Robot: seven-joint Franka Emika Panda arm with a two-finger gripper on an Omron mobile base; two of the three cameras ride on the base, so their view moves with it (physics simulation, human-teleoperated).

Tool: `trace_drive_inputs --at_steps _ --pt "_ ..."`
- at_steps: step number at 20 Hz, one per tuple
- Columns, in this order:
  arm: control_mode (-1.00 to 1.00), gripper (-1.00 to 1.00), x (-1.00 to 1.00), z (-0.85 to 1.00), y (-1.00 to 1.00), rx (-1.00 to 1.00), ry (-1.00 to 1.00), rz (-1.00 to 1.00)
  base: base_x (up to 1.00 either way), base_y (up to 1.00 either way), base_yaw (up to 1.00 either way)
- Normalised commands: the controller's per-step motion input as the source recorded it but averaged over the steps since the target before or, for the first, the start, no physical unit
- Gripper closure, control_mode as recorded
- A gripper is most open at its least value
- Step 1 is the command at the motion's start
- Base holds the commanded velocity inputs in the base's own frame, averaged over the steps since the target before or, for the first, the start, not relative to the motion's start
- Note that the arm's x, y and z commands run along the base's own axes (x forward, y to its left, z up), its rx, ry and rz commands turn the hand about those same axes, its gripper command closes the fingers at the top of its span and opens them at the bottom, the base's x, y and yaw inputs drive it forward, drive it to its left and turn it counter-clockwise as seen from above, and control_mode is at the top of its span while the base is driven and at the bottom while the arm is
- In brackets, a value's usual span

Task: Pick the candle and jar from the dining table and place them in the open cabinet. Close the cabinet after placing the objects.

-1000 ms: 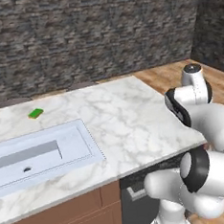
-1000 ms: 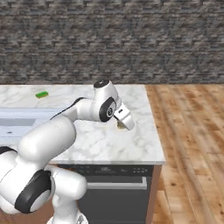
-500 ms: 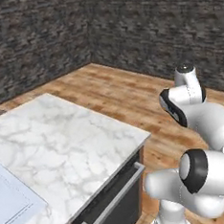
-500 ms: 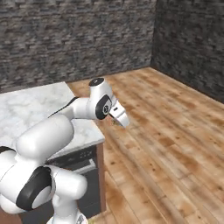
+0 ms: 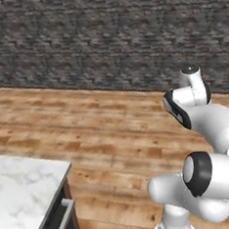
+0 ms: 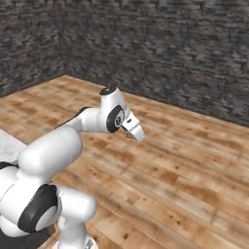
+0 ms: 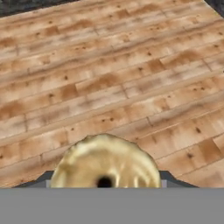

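The yellow-gold candle (image 7: 105, 162) sits at the bottom of the hand view, ridged and round, with a dark hole in its middle. My gripper (image 7: 105, 183) is shut on it, and a grey fingertip shows on each side. In the right base view the gripper (image 6: 134, 130) hangs at mid height over the wooden floor, far from any surface. One corner of the white marble dining table (image 5: 22, 186) shows at the lower left of the left base view. The jar and the cabinet are out of view.
Brown wooden floor planks (image 6: 185, 160) stretch ahead to a dark stone wall (image 5: 105, 43). A black appliance front with a silver handle (image 5: 61, 220) sits under the table corner. The white arm (image 5: 205, 123) rises at the right.
The whole picture has swung: the camera has turned away from the table, which has slid off to the left, and floor and wall have come in. The arm keeps its pose, candle still held.
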Motion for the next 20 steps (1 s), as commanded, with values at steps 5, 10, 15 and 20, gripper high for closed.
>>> trace_drive_inputs --at_steps 5,10,15,20 --pt "1.0 1.0 0.0 0.0 0.0 0.0 0.0 0.0 0.0 -0.25 -0.74" --pt "1.0 1.0 0.0 0.0 0.0 0.0 0.0 0.0 0.02 0.2 -0.78" --pt "1.0 1.0 0.0 0.0 0.0 0.0 0.0 0.0 0.08 0.2 -0.75" --pt "1.0 1.0 0.0 0.0 0.0 0.0 0.0 0.0 0.13 0.05 -0.64"
